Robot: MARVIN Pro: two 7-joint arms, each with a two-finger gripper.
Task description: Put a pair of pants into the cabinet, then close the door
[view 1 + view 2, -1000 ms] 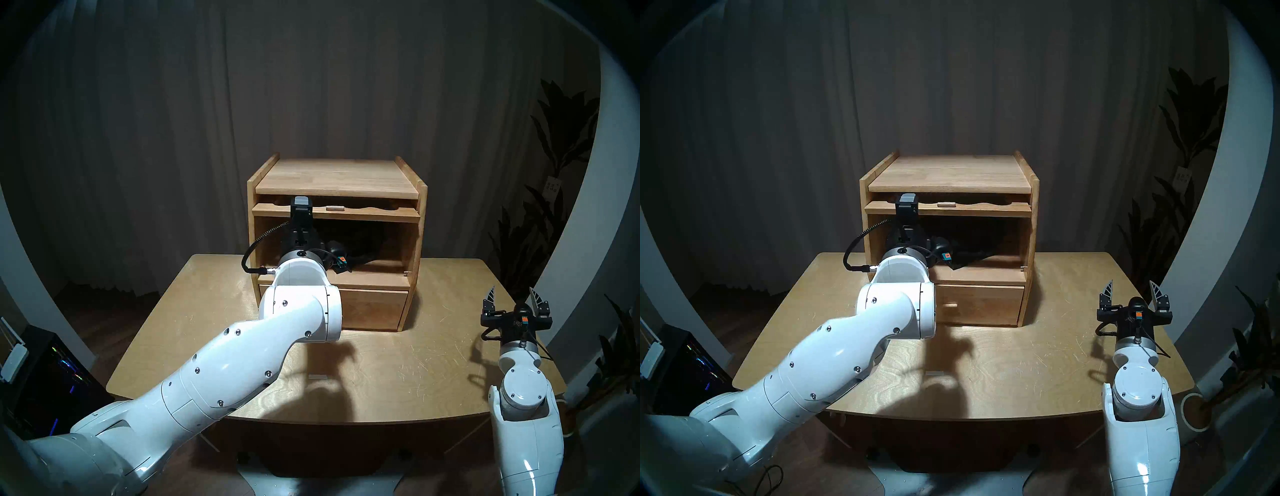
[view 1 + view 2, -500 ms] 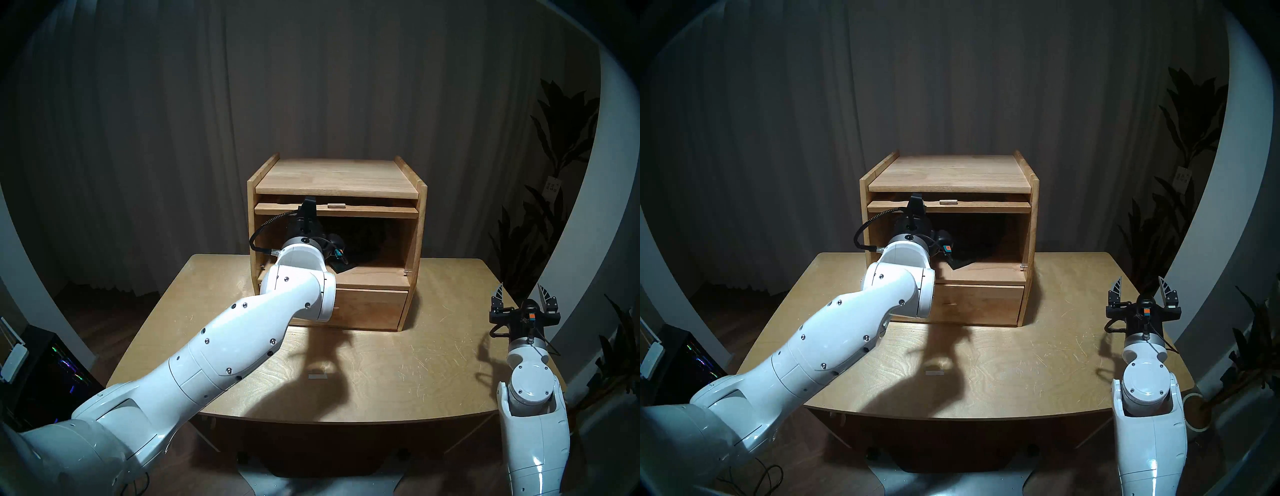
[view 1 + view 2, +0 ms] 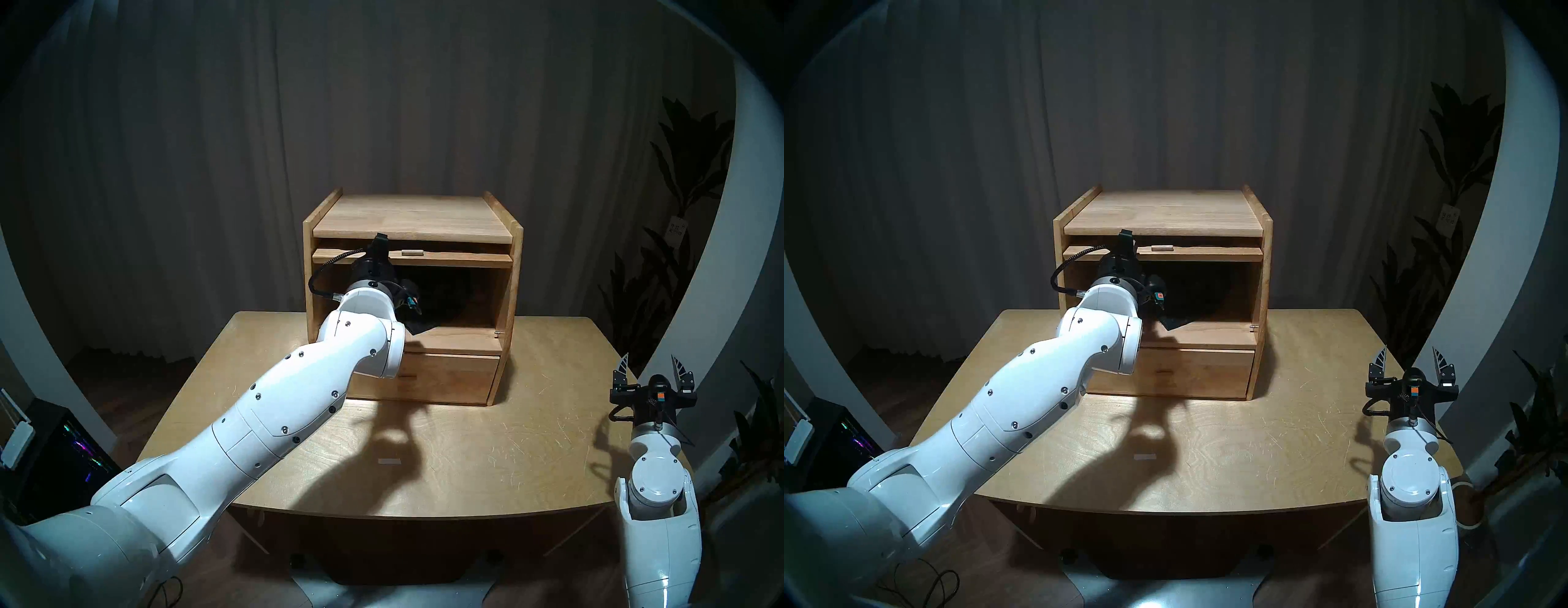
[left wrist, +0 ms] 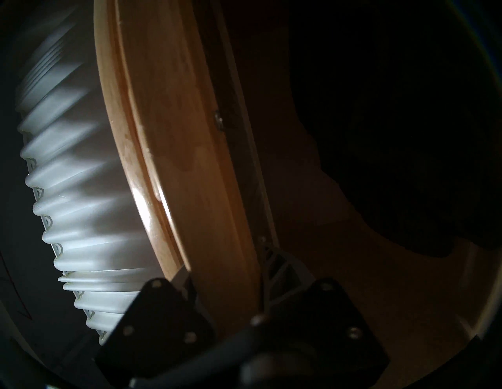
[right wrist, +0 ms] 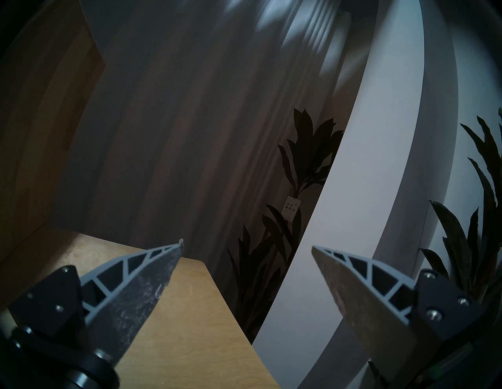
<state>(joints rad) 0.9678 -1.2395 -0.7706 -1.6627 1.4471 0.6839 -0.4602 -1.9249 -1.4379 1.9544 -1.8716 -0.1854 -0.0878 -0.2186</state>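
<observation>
The light-wood cabinet (image 3: 413,216) stands at the back of the table with its upper compartment uncovered. The door (image 3: 458,260) lies flat just under the top board, its small knob (image 3: 411,252) facing up. In the left wrist view my left gripper (image 4: 231,271) is shut on the door's wooden frame (image 4: 190,163), beside the pale ribbed curtain (image 4: 81,190). From the head, my wrist hides those fingers at the door's left end. The dark pair of pants (image 3: 445,297) lies inside the compartment, one corner (image 3: 1176,323) near the front lip. My right gripper (image 3: 651,363) hangs open and empty over the table's right side.
The plain lower drawer (image 3: 449,378) is closed. A small white label (image 3: 389,461) lies mid-table (image 3: 509,446). Leafy plants (image 3: 679,170) stand to the right behind my right gripper (image 5: 247,244). A dark computer case (image 3: 63,446) sits on the floor at the left.
My left gripper turned, moved to the door's left end and shut on its frame. The door slid slightly further in. My right arm drifted right, still open.
</observation>
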